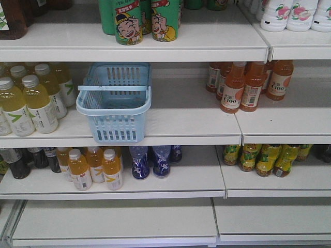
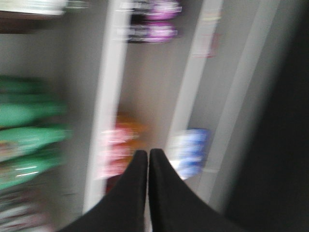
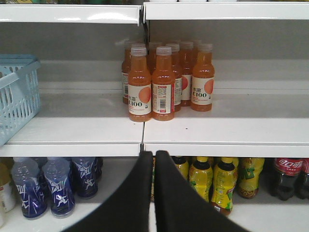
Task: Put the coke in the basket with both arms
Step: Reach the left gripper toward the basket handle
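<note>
The light-blue slotted basket (image 1: pixel 114 103) stands on the middle shelf, overhanging its front edge; its right side shows at the left of the right wrist view (image 3: pixel 17 94). A coke bottle (image 3: pixel 288 176) with dark cola and a red label stands on the lower shelf at the far right of the right wrist view. My right gripper (image 3: pixel 154 155) is shut and empty, in front of the middle shelf's edge, well left of the coke. My left gripper (image 2: pixel 148 153) is shut and empty, in front of blurred shelves. Neither arm appears in the front view.
Orange juice bottles (image 3: pixel 161 82) stand on the middle shelf right of the basket. Yellow bottles (image 3: pixel 212 181) stand just left of the coke, blue bottles (image 3: pixel 58 186) further left. Pale yellow tea bottles (image 1: pixel 31 101) flank the basket's left. Green cans (image 1: pixel 145 20) sit above.
</note>
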Robot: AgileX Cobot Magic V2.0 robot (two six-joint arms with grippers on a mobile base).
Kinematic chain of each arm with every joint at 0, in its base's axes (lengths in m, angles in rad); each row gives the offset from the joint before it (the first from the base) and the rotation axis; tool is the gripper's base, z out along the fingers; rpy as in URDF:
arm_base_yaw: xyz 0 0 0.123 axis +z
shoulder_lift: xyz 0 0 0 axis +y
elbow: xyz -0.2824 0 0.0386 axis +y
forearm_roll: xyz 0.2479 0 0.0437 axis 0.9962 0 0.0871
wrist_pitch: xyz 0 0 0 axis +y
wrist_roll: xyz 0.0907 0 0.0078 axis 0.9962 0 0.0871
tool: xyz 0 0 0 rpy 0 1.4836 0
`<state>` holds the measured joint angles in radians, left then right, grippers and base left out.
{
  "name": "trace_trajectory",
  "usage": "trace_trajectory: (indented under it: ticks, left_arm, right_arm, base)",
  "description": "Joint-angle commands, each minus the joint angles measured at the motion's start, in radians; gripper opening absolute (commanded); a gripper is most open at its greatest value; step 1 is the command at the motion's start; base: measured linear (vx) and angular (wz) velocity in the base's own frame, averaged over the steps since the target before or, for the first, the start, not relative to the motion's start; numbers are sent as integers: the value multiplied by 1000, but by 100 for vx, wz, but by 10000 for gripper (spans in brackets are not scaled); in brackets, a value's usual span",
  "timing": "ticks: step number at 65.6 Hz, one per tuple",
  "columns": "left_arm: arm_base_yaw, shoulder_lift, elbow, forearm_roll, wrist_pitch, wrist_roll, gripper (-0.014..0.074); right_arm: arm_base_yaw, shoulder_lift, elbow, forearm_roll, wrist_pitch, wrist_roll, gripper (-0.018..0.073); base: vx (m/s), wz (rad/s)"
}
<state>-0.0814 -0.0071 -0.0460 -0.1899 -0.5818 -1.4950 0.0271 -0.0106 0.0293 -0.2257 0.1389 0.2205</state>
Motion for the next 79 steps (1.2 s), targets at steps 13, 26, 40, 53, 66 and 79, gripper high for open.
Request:
trace_trajectory:
  ticks: [13,26,40,53,66,79]
  left_arm:
    - [-2,192,-446,588,51,14,-4]
    - [-2,439,-541,774,8,-21,55]
    - [-2,752,-541,847,-77,-179,286]
    - [-2,1096,-541,830,-139,-220,517]
    - [-2,1433,-542,702,-458,-252,569]
    - [-2,1709,-627,580,-603,-252,569]
  right_arm:
    - [-5,-18,8,-14,-72,-3,-4]
    - [-5,-18,8,-14,-72,-3,-4]
    - [-5,-18,8,-14,-72,-3,-4]
    - [-5,-18,8,-14,-72,-3,-4]
    - [-5,-18,8,-14,-72,-3,-4]
    - [-5,-18,8,-14,-72,-3,-4]
  base:
    - [0,0]
    - [0,0]
    - [0,0]
    - [0,0]
    - [0,0]
    - [0,0]
